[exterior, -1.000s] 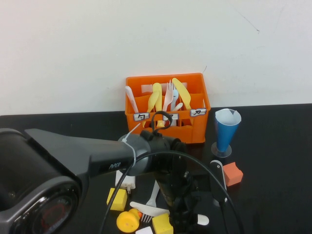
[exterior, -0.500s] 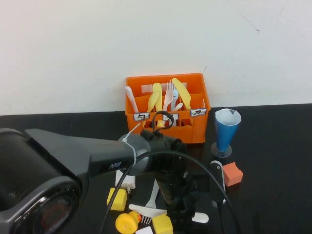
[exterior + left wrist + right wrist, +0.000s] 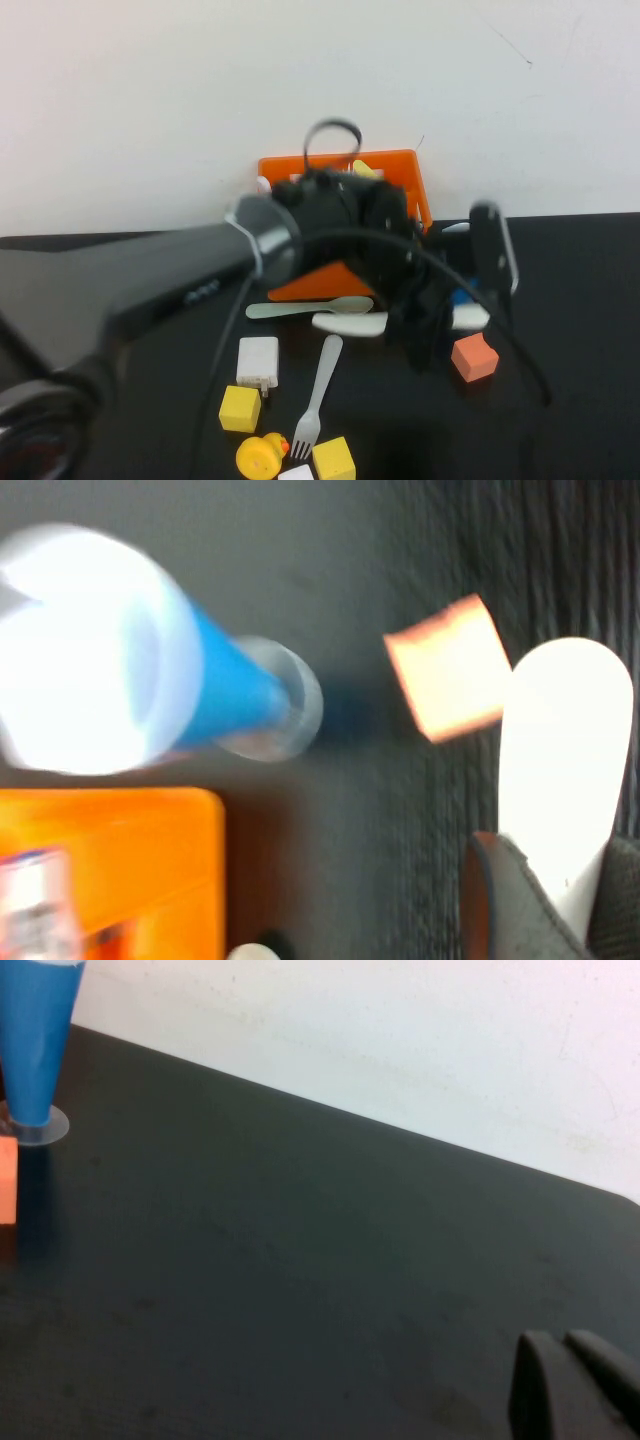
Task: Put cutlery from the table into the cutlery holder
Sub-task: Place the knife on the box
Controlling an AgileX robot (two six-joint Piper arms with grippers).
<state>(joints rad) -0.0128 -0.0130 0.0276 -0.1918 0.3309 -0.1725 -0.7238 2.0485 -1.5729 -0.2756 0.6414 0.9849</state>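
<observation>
- Watching from the room: the table carries loose pieces along its front edge, and the cutlery holder stands at the middle of the back edge, largely hidden behind the left arm.
- Left gripper: raised above the table just in front of the holder's right end, and clamped on the cream-white knife. The knife juts out sideways, roughly level.
- Pale green spoon: close beside the knife. It is not carried but lies on the table.
- Right gripper: high over bare table towards the right edge, fingers drawn together, nothing between them. Looks parked.
- Blue cup and orange cube sit under the left wrist, near the holder's right corner.
- Light grey fork: on the table near the front edge, not yet collected.
- Judgement, step in hand: carry to the holder. Lift clear of its front wall, tip the knife towards upright over a compartment, then release low so it does not bounce out. Avoid sweeping the cup.
</observation>
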